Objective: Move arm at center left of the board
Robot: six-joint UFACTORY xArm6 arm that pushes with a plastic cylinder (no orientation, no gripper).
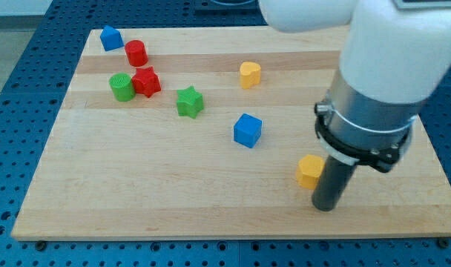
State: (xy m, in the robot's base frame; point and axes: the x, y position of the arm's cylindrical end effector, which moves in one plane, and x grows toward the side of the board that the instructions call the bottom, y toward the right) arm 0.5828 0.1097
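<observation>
Now my tip (326,207) touches yellow block (310,171).

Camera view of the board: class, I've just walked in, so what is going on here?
A robot arm with a dark rod is working over a wooden board. My tip rests near the view's bottom right, just right of a yellow block. A blue cube sits mid-board. The center left, where the arm is to go, lies across the board from the tip.
</observation>
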